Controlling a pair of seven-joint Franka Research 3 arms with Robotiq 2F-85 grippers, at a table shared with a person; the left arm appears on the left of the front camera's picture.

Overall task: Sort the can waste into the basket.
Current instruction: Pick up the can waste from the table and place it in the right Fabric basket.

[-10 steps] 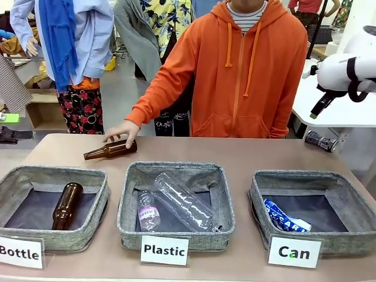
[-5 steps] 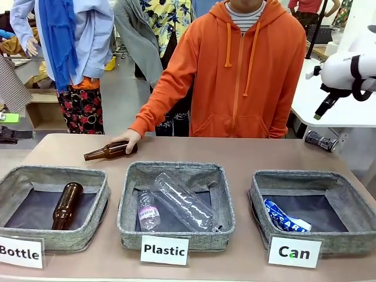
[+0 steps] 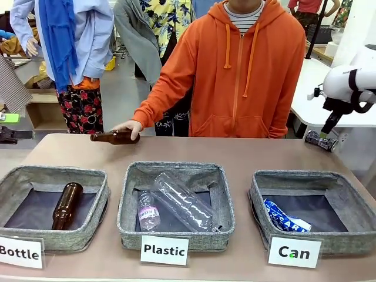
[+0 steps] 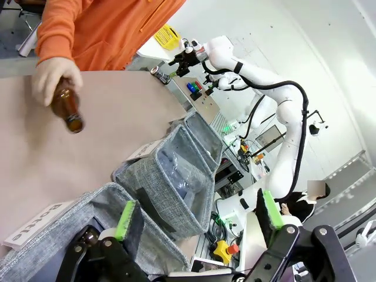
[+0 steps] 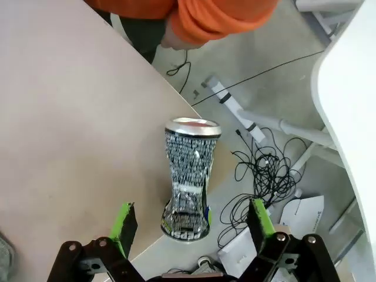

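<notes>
Now we look at the right claw (image 5: 189,226). It is wide open, with nothing between its green pads (image 5: 124,222). It hangs over the dark can (image 5: 189,178), which lies on its side in the middle of the right wrist picture, at the edge of the table (image 5: 70,117). In the front picture that can (image 3: 321,141) sits at the far right, behind the basket (image 3: 352,202) with the "Can" sign (image 3: 294,252), and the right arm (image 3: 351,81) hangs above it.

The blue and white can (image 3: 285,218) already lies inside that basket, at the lower right of the front picture.

Our left claw (image 4: 197,212) is wide open too, holding nothing, low in the left wrist picture. It hangs above the basket with the brown bottle (image 3: 66,205) in it.

The person's hand (image 3: 128,127) holds another brown bottle (image 3: 115,137) at the upper left of the front picture.

What could go wrong? We think the dark can is the tricky bit. It is crushed in the middle and lies right by the table edge. If a pad bumps it on the way down, it could roll off onto the floor. If the claw closes on the thin squashed part, the can could slip or tip out on the way to the basket.
</notes>
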